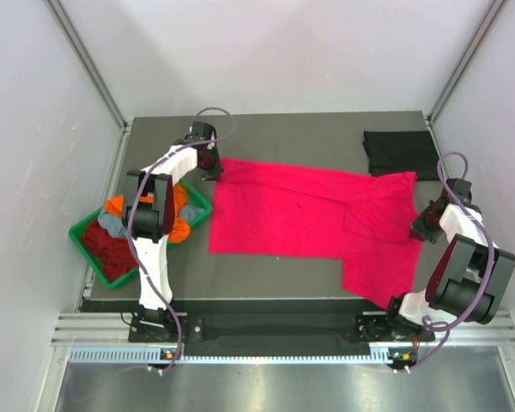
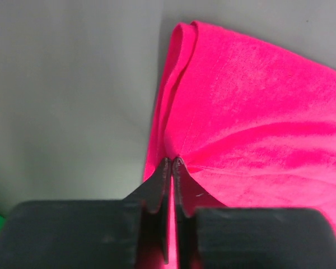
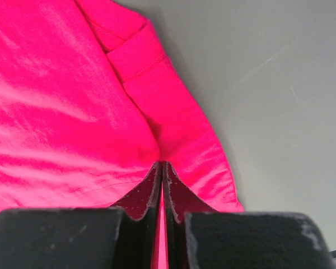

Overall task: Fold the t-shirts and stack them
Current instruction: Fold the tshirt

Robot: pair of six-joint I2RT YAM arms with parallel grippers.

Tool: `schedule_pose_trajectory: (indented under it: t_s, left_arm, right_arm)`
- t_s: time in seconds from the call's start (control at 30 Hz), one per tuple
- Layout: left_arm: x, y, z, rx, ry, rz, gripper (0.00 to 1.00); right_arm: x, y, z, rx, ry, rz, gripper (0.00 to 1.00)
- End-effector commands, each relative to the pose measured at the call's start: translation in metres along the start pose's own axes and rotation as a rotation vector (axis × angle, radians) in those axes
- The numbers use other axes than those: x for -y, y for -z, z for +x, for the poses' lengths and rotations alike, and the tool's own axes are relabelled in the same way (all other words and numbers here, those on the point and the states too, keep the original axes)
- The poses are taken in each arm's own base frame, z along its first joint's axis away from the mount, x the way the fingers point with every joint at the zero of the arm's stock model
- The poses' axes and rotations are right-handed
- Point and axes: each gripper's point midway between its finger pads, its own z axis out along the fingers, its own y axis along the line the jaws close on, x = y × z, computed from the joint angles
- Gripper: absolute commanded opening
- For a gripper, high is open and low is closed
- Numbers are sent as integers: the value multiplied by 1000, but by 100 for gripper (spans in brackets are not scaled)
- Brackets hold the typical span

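Note:
A bright pink-red t-shirt [image 1: 309, 215] lies spread across the middle of the dark table. My left gripper [image 1: 213, 169] is at its far left corner, jaws shut on a pinch of the pink-red cloth [image 2: 257, 123]. My right gripper [image 1: 421, 225] is at the shirt's right side, by the sleeve, shut on the pink-red cloth [image 3: 73, 112] too. A folded black t-shirt [image 1: 401, 153] rests at the far right corner. More t-shirts, orange [image 1: 178, 215], dark red [image 1: 112, 251] and grey-blue [image 1: 112, 225], are heaped in the tray.
A green plastic tray [image 1: 197, 206] sits at the table's left edge, partly under my left arm. White walls close in on three sides. Bare grey tabletop [image 2: 73, 101] shows beside both grippers.

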Motion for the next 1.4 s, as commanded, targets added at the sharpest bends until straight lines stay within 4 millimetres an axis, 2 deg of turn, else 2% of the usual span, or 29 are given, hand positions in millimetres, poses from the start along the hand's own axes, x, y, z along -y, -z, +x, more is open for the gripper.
schedule_pose_trajectory:
  t_s: [0.0,0.27,0.4,0.67,0.8,0.9,1.03,1.17,1.37]
  left_arm:
    - [8,4,-21,53,-16,27,0]
    - [14,29,-34,94,-22,27,0]
    - [16,36,-32,83,-25,33,0]
    - [11,35,-14,37,-28,11,0]
    - [10,42,-21,70,-23,1,0]
    - [16,53,-36,109,-20,4,0]
    - [20,65,-45,127,-20,14,0]
    - [21,68,-41,109,-25,17,0]
    - [8,56,-22,59,-55,-24,0]
  right_arm:
    - [-1,6,-19,58,-8,-14,0]
    - [4,15,-28,100,-32,-4,0]
    - [7,17,-31,109,-43,2,0]
    - [6,20,-33,118,-45,-1,0]
    - [7,22,-35,128,-46,0,0]
    - [7,23,-36,130,-49,0,0]
    - [10,23,-37,131,-60,1,0]
    - [11,23,-38,135,-64,2,0]
    - [12,23,-39,131,-67,-1,0]
